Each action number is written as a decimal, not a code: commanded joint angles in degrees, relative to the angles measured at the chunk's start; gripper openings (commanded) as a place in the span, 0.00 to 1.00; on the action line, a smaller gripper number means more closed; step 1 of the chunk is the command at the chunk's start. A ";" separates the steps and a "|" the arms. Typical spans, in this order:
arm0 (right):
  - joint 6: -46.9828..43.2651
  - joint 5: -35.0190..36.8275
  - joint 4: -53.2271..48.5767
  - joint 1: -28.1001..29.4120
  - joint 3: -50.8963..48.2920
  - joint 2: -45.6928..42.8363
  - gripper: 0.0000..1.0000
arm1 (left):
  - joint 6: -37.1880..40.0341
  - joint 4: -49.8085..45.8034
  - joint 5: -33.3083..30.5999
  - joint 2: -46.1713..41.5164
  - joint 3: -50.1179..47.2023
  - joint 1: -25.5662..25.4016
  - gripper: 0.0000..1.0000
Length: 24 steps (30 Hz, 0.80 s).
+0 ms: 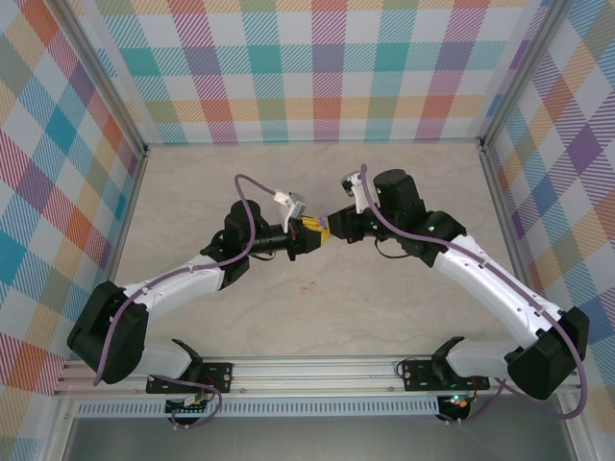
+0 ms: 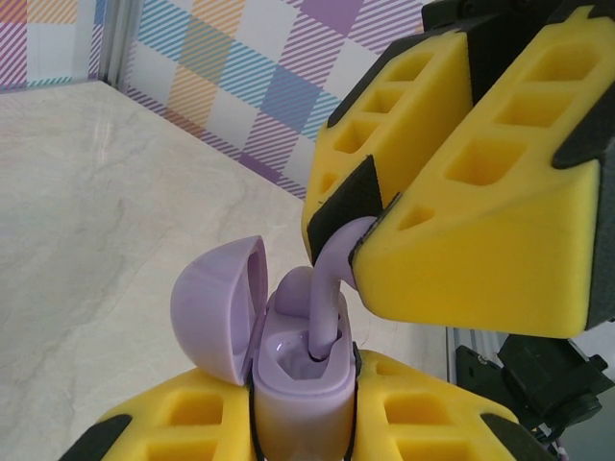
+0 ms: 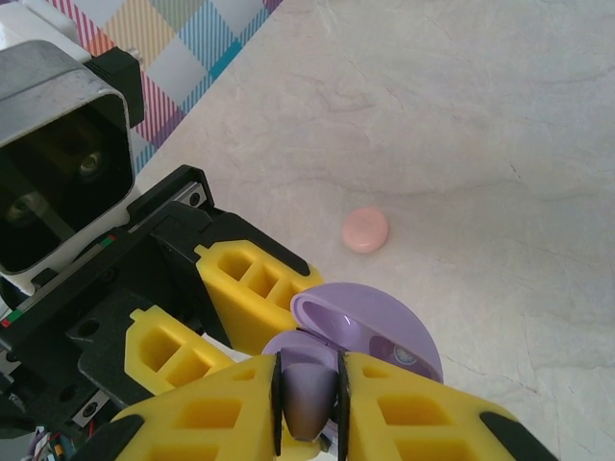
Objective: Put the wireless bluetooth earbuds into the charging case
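Note:
My left gripper (image 2: 300, 408) is shut on the lilac charging case (image 2: 298, 379), gripping its base from both sides. The case's round lid (image 2: 216, 307) is swung open to the left. From above, my right gripper (image 3: 307, 399) is shut on a lilac earbud (image 3: 307, 389). The earbud's stem (image 2: 330, 288) reaches down into a well of the case. In the top view the left gripper (image 1: 309, 235) and right gripper (image 1: 329, 230) meet tip to tip above the middle of the table. The open lid (image 3: 375, 327) shows just past my right fingers.
A small round pale pink piece (image 3: 365, 230) lies on the marble table (image 3: 500, 144) beyond the case. Faint pink marks (image 1: 307, 286) show on the table in front of the grippers. Checked walls (image 1: 327, 67) enclose the table on three sides.

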 commanded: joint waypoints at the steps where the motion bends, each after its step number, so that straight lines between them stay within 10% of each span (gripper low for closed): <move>1: -1.06 -1.00 -2.13 0.99 1.93 0.40 0.24 | 0.59 1.22 -0.69 0.23 2.24 -0.26 0.08; 24: -4.31 2.67 -7.58 2.69 6.43 2.65 0.24 | 10.01 -7.30 -0.03 -0.86 4.15 -0.47 0.07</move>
